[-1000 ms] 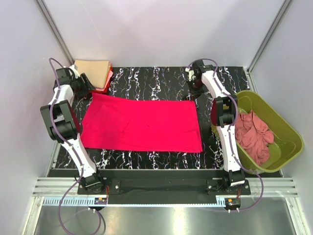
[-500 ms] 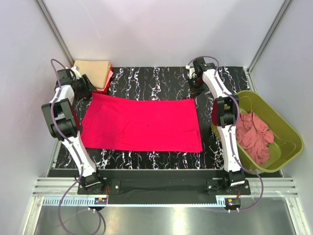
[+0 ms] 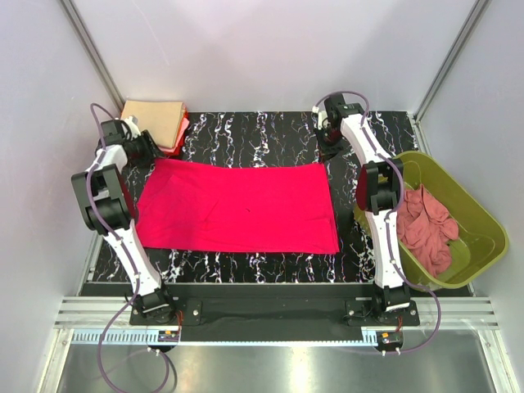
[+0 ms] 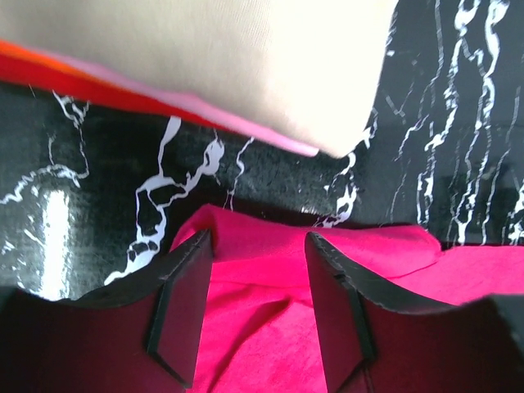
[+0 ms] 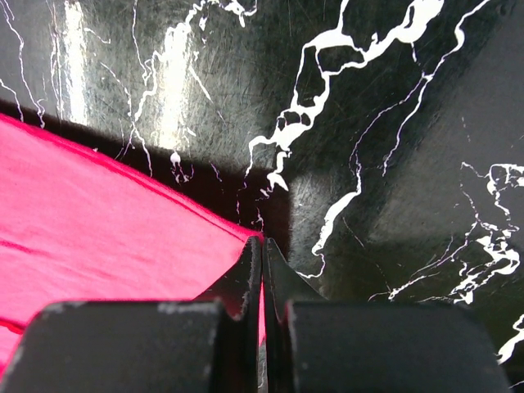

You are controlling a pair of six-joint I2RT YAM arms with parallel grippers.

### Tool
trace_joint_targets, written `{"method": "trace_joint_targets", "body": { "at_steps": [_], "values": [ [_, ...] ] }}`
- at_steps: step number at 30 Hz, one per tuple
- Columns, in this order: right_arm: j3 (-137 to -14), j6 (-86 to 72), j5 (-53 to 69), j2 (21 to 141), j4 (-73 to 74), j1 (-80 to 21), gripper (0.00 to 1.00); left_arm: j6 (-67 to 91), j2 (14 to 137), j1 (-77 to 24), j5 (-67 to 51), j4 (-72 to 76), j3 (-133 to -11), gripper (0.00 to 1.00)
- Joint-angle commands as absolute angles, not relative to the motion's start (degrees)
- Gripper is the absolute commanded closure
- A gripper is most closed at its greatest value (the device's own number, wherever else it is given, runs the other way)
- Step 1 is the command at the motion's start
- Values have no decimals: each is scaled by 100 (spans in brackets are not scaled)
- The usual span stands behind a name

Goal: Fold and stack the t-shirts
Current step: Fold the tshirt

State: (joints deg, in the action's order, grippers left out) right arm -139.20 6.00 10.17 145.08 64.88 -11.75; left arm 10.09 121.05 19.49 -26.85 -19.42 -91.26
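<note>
A bright crimson-pink t-shirt (image 3: 237, 206) lies spread flat across the black marbled table. At its far left corner my left gripper (image 3: 146, 152) stands open, its jaws straddling the bunched corner cloth (image 4: 262, 278) without pinching it. My right gripper (image 3: 328, 151) is at the far right corner, shut on the shirt's edge (image 5: 106, 221), with a sliver of pink showing between the jaws (image 5: 262, 246). A stack of folded t-shirts (image 3: 155, 119), tan on top (image 4: 205, 57) over pink and orange-red, sits just beyond the left gripper (image 4: 255, 241).
An olive-green tub (image 3: 483, 217) stands off the table's right edge and holds a crumpled dusty rose t-shirt (image 3: 424, 225). White walls close in the back and both sides. The arm bases sit along the near edge.
The left jaws have narrowed a little around the shirt's corner. Both wrists have shifted slightly at the far corners; the shirt lies as before.
</note>
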Motion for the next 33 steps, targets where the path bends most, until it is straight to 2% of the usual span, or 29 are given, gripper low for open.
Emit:
{"method": "trace_joint_targets", "body": {
  "at_steps": [1,4,6,7,10,14,22,29,33],
  "values": [
    [-13834,554,1107,14019,6355,-1222,100,879,11813,1898,-2619,-1837,-9053,47],
    [-13781,536,1099,13992,6319,-1239,100,844,11830,1820,-2610,-1854,-9088,54],
    [-13746,536,1055,13975,6302,-1239,100,852,11786,1802,-2584,-1881,-9114,64],
    [-13729,554,1046,13966,6293,-1239,100,861,11769,1802,-2584,-1933,-9132,80],
    [-13676,545,836,13896,6258,-1239,100,861,11699,1802,-2488,-2065,-9237,100],
    [-13501,440,344,13686,6118,-1248,100,888,11348,1810,-2286,-2118,-9150,100],
    [-12157,167,-281,12719,5170,-1257,100,1063,10793,1828,-1837,-2048,-8790,100],
    [-10348,202,220,11664,3684,-1353,100,1335,10547,1889,-1802,-1741,-8218,100],
    [-9950,149,35,11461,3551,-1415,100,1494,10389,1951,-1758,-1609,-7955,100]
  ]
}}
